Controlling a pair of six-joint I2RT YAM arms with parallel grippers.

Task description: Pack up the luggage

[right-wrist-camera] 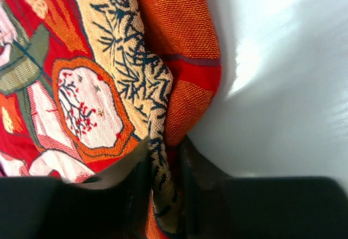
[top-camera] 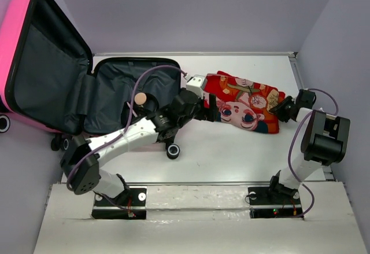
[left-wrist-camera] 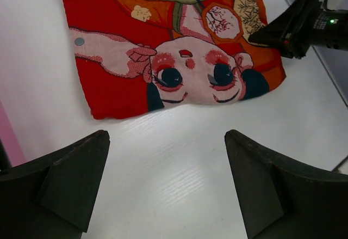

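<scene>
Right tool point(right-wrist-camera: 160, 195) is pinched tight on a fold at the edge of the red printed cloth point(top-camera: 245, 103). Left tool point(left-wrist-camera: 166, 141) has its fingers spread wide over the white counter point(top-camera: 231, 150), near the cloth. The pink luggage point(top-camera: 52, 74) sits open at far left, beyond both.

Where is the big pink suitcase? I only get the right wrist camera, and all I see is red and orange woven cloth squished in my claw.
Observer: The hot-pink hard-shell suitcase lies open on the left side, apart from your right claw.
Operator: Is my cloth up in the air?
Observer: No, the red woven picture cloth lies mostly flat on the white table; you pinch its right edge.
Operator: What's the other claw doing?
Observer: The left claw is open, by the cloth's opposite edge, holding nothing.
</scene>
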